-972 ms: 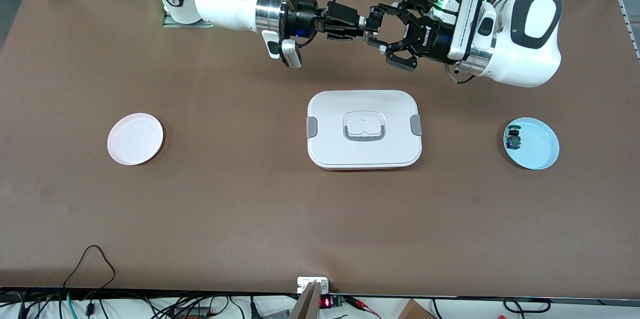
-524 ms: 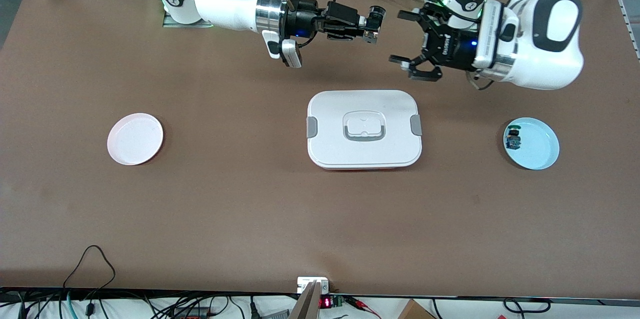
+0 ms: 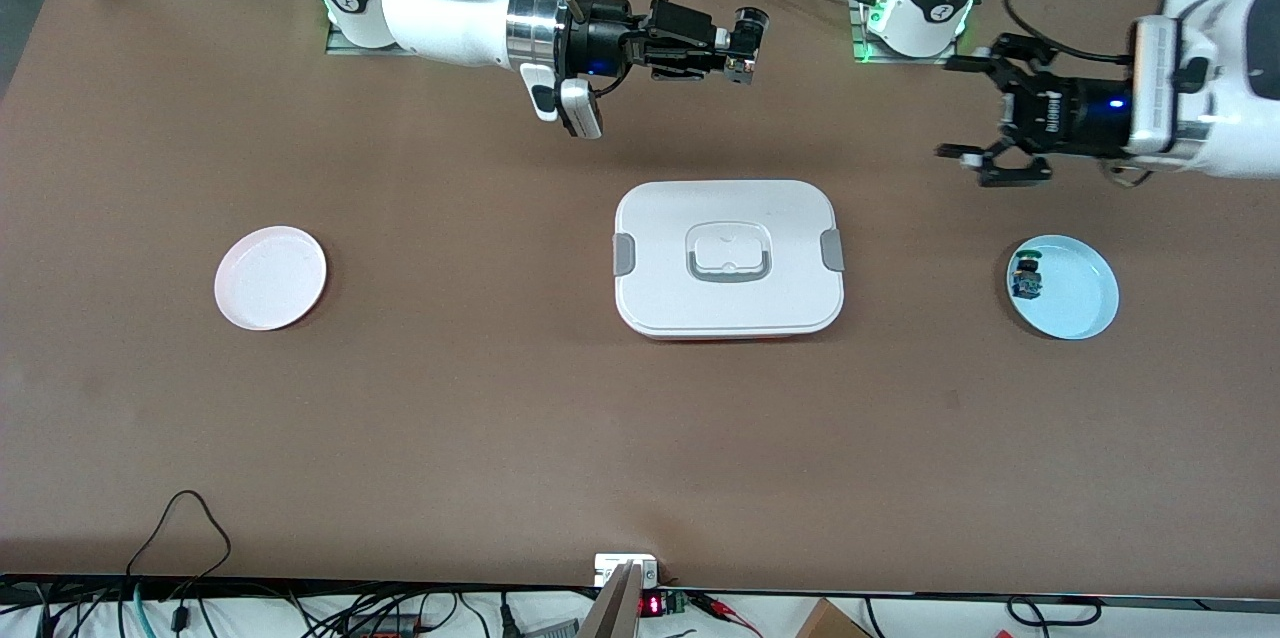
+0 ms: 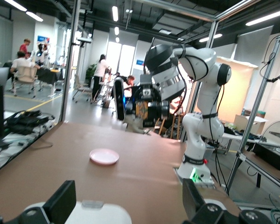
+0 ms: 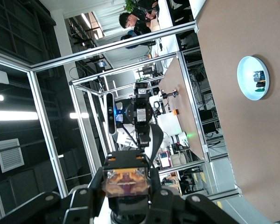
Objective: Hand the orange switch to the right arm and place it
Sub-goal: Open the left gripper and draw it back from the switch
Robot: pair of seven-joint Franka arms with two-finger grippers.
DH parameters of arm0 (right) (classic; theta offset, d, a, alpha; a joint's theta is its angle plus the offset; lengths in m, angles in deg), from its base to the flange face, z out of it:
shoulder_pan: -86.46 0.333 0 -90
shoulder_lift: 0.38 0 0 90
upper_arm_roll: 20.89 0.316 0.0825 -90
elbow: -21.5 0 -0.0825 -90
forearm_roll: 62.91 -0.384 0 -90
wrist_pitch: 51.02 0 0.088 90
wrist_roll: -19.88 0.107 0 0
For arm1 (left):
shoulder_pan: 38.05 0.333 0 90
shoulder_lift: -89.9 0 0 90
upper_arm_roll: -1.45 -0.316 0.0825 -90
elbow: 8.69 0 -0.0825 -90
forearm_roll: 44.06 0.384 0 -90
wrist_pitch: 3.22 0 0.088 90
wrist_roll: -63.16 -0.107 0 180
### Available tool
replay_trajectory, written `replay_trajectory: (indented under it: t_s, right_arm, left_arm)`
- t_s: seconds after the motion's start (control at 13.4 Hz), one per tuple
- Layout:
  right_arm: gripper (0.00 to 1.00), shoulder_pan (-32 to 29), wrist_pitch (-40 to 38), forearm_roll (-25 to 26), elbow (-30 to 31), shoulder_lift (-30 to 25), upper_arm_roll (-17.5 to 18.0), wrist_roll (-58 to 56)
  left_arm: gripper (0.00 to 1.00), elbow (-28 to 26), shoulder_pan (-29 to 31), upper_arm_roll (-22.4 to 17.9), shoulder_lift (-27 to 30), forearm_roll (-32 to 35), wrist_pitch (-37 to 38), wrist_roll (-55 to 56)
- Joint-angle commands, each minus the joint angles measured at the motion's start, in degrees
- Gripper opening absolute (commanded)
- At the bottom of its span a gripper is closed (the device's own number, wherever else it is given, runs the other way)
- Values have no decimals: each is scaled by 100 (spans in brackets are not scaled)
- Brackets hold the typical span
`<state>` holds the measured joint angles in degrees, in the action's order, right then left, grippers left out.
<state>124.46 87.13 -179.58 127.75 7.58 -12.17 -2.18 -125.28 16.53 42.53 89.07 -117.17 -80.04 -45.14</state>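
Observation:
My right gripper [image 3: 733,50] is shut on the orange switch [image 3: 750,26], held in the air over the table's edge at the robots' side, above the white box. In the right wrist view the switch's orange-tan body [image 5: 127,179] sits clamped between the fingers of the right gripper [image 5: 127,186]. My left gripper [image 3: 952,108] is open and empty, in the air over bare table near the light blue plate. In the left wrist view its fingers [image 4: 60,203] stand wide apart around the left gripper's midpoint [image 4: 128,207], facing the right arm [image 4: 149,105].
A white lidded box [image 3: 728,258] lies mid-table. A pink plate [image 3: 270,277] sits toward the right arm's end. A light blue plate [image 3: 1080,308] toward the left arm's end holds a black and green switch [image 3: 1025,278]. Cables hang along the camera-side edge.
My left gripper was around the switch with the right gripper; it has drawn away, open, toward the left arm's end. The right gripper keeps the switch, barely moved.

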Motion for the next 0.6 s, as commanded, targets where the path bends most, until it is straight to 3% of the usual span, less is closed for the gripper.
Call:
replay_trajectory:
  t_s: [0.0,0.15,0.3,0.52]
  right_arm:
    - [23,-187,-279,101,89,-58,51,-71]
    - [23,-345,-560,136,141,-58,51,-62]
    - [23,-521,-797,320,159,-58,51,-53]
    - [23,-828,-1254,706,256,-58,51,-44]
  left_arm:
    - [100,565,833,75,-22,962,264,19]
    - [100,1030,1124,66,-249,1735,255,63]
    - [100,1593,1134,83,-880,2561,264,160]
    - [100,1937,1125,84,-1261,2916,272,178]
